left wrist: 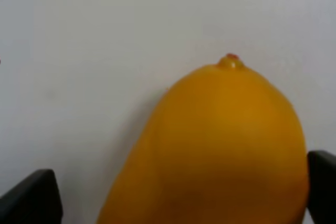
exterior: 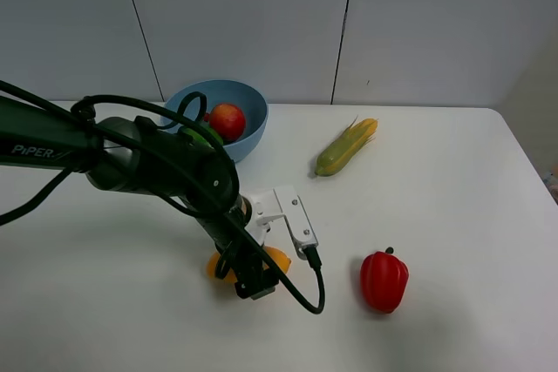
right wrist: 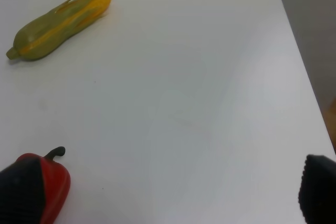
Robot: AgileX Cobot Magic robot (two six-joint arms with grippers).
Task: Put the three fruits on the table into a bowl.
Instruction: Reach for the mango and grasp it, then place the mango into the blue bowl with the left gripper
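Observation:
The orange-yellow mango (exterior: 278, 259) lies on the white table (exterior: 453, 198), mostly hidden by my left arm. My left gripper (exterior: 250, 274) is down over it. In the left wrist view the mango (left wrist: 220, 145) fills the space between the jaws of the left gripper (left wrist: 178, 195); one finger (left wrist: 321, 182) is at its side, the other finger (left wrist: 32, 198) stands apart from it, so the gripper is open. The light-blue bowl (exterior: 251, 131) at the back holds the red pomegranate (exterior: 227, 119) and the green lime (exterior: 200, 135), which is partly behind the arm. My right gripper (right wrist: 168, 198) is open and empty.
A yellow-green corn cob (exterior: 346, 147) (right wrist: 58, 24) lies right of the bowl. A red bell pepper (exterior: 384, 280) (right wrist: 52, 187) stands right of the mango, partly hidden by one right finger in the right wrist view. The table's right edge (right wrist: 299, 77) runs past the right gripper.

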